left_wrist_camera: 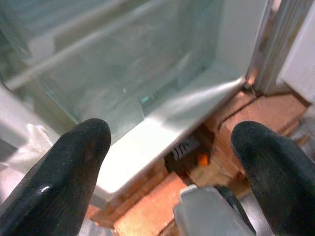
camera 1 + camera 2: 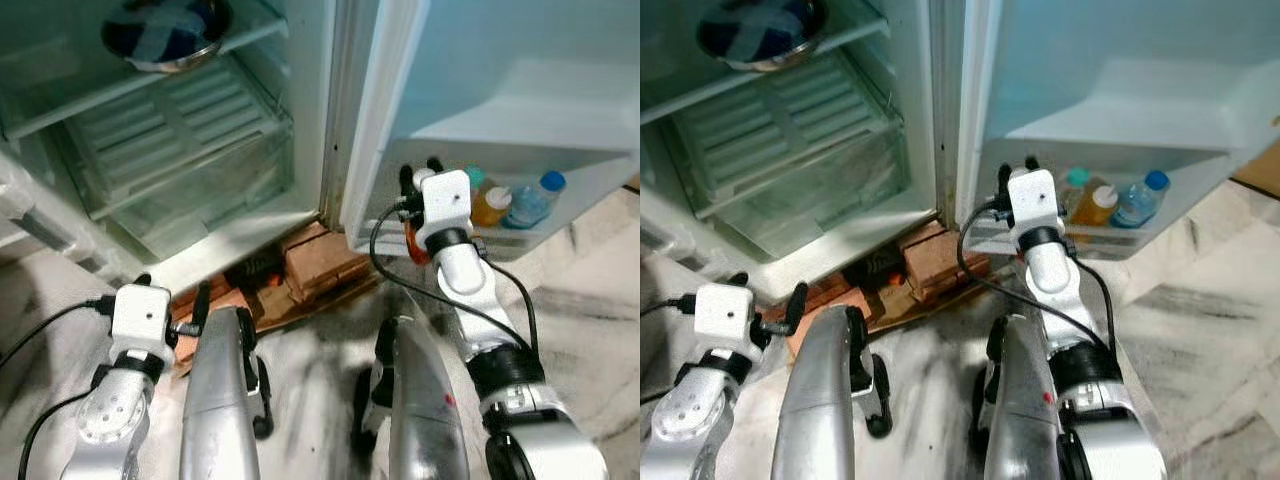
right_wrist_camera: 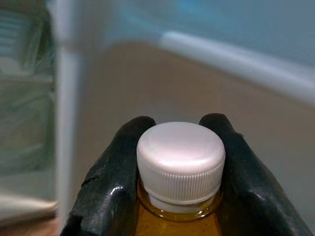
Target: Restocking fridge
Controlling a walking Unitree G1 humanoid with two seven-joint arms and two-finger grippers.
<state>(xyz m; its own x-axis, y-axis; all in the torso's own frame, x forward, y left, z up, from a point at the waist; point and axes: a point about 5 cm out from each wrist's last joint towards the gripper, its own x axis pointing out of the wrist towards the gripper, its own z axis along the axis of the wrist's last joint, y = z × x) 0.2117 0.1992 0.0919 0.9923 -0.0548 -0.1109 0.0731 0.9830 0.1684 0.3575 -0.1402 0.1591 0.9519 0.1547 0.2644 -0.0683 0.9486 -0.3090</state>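
Three bottles already stand in the door shelf [image 2: 560, 232] of the open fridge [image 2: 200, 140]: one with a teal cap, an amber one [image 2: 490, 206] and a clear one with a blue cap [image 2: 530, 200]. The right gripper [image 2: 418, 178] is up at that shelf's near end, and the right wrist view tells the story: both black fingers [image 3: 113, 182] are clamped on the neck of a fourth bottle [image 3: 180, 162], white cap on top, amber liquid below. That bottle is in the air at the door, just beside the ones already stocked.

The left gripper [image 1: 172, 167] hangs low by the fridge's base, fingers spread wide with nothing between them, looking at the bricks [image 2: 315, 265] propping the cabinet up (a homely fix). A steel bowl [image 2: 165, 30] sits on the upper shelf inside.

The job now looks like a placement into the door shelf. Done well, the bottle goes over the rail upright, comes down in the free space beside the amber one without knocking it, and the grip opens only once the base is seated. A neck hold lets the body swing, so slow and level is the safe call.
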